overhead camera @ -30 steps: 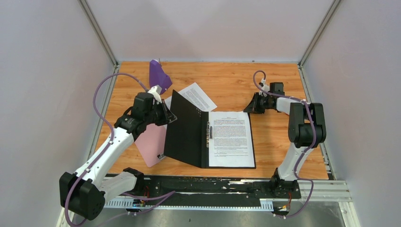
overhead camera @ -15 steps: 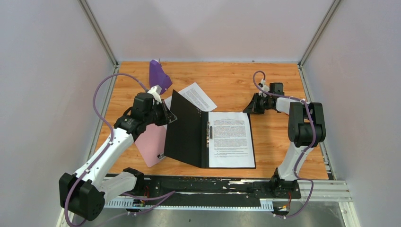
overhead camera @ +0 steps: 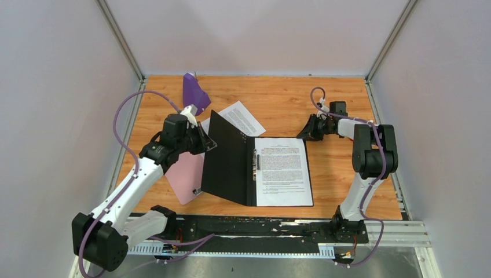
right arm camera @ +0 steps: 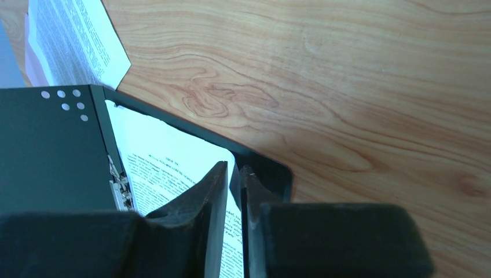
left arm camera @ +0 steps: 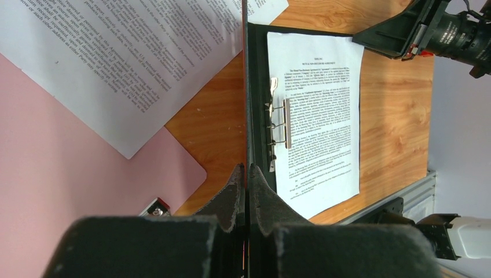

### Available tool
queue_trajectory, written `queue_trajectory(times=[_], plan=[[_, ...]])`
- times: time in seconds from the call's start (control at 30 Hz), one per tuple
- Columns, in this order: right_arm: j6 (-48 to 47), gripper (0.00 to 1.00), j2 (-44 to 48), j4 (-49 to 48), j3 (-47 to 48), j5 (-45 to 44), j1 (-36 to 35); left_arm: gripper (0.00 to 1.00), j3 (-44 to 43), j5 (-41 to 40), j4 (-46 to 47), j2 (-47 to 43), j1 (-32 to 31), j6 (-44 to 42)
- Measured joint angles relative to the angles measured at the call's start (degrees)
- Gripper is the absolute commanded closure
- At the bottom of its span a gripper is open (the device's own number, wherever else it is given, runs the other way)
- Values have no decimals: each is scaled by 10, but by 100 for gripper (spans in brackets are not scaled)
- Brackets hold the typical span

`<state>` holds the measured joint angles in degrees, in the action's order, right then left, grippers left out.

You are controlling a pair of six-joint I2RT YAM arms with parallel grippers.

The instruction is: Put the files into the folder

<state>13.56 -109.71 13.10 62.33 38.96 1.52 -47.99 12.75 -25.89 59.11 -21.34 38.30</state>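
The folder lies open, black inside up, and its left cover [overhead camera: 228, 156] stands raised. My left gripper [overhead camera: 205, 142] is shut on that cover's top edge; in the left wrist view my gripper [left arm camera: 248, 168] pinches the thin cover [left arm camera: 245, 87]. One printed sheet [overhead camera: 282, 171] lies in the folder's right half beside the metal clip [left arm camera: 278, 124]. The second sheet [overhead camera: 240, 119] lies on the table behind the cover. My right gripper [overhead camera: 304, 133] hovers at the folder's far right corner [right arm camera: 272, 168], shut to a narrow slit [right arm camera: 234, 168], holding nothing.
A pink clipboard [overhead camera: 185, 176] lies left of the folder, partly under the raised cover. A purple object [overhead camera: 195, 92] stands at the back left. Grey walls close the table on three sides.
My right gripper has crept slightly left toward the folder's far right corner. The left gripper and the raised cover have not moved.
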Motion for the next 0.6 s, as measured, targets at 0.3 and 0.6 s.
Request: queue_trajectory(times=[0.3,0.6], plan=[[59,55,16,13,0,-28,4,100,8,-4,1,-9,0,6],[63,29,72,45,19,-33,5,100,12,-2,5,-13,0,11]])
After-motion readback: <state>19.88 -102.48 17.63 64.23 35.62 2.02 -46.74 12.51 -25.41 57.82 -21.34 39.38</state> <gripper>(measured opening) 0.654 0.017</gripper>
